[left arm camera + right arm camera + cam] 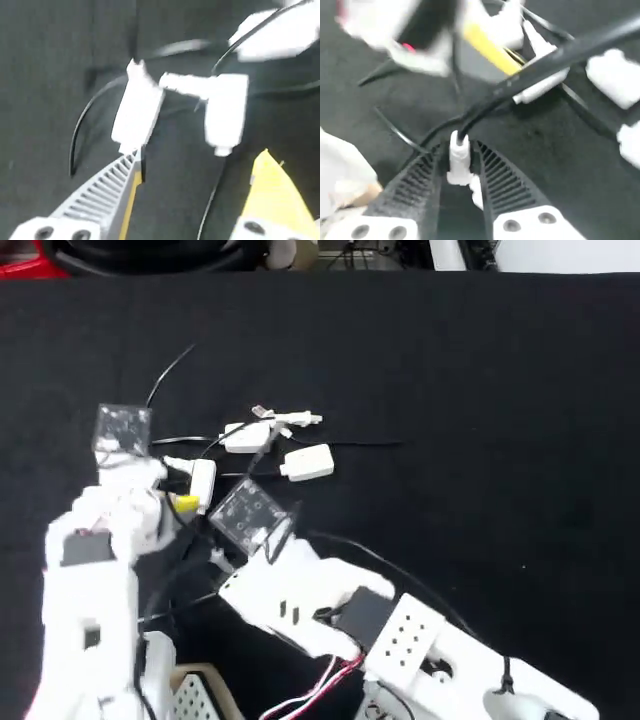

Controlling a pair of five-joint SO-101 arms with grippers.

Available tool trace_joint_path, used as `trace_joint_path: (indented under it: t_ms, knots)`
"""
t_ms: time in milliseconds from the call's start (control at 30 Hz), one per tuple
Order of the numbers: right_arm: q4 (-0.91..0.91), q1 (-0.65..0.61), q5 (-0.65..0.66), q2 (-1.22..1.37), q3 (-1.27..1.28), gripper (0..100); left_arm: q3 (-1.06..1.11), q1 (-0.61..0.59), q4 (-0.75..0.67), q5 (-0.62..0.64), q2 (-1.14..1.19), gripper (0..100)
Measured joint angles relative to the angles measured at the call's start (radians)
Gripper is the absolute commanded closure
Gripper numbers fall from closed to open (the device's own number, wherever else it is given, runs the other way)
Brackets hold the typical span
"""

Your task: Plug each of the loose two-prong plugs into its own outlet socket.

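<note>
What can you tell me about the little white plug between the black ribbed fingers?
The white plug is small, looks like smooth plastic, and sits pinched between the two black ribbed fingers of the right gripper. A black cable leaves its outer end and runs off above the black table. Its prongs are hidden.

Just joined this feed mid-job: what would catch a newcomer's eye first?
The right claw is shut on a small white plug trailing a black cable, low over the black table. Beyond it, a tangle of loose white plugs and sockets lies left of the table's middle, with the left claw open just above two of them.
</note>
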Motion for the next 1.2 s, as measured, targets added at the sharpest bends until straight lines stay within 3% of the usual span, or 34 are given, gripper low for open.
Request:
trace_joint_path:
  t_ms: [133, 300, 600, 733, 967, 1200]
  knots:
    - [-0.075, -0.005, 0.026, 0.0, 0.06, 98.7, 0.052, 0.094, 0.06, 0.005, -0.275, 66]
    - [-0.089, -0.008, 0.026, 0.002, 0.068, 98.7, 0.058, 0.235, 0.256, 0.005, -0.503, 66]
    - [-0.087, 0.043, 0.029, 0.003, 0.071, 98.7, 0.052, 0.278, 0.393, -0.075, -0.592, 66]
    - [-0.003, 0.063, 0.028, 0.002, 0.063, 98.7, 0.066, 0.218, 0.367, -0.08, -0.589, 66]
    - [0.258, 0.213, -0.037, 0.002, 0.011, 98.7, 0.187, 0.049, 0.298, -0.086, -0.589, 66]
    - [0.288, 0.261, -0.11, 0.002, 0.011, 98.7, 0.278, -0.031, 0.238, -0.086, -0.589, 66]
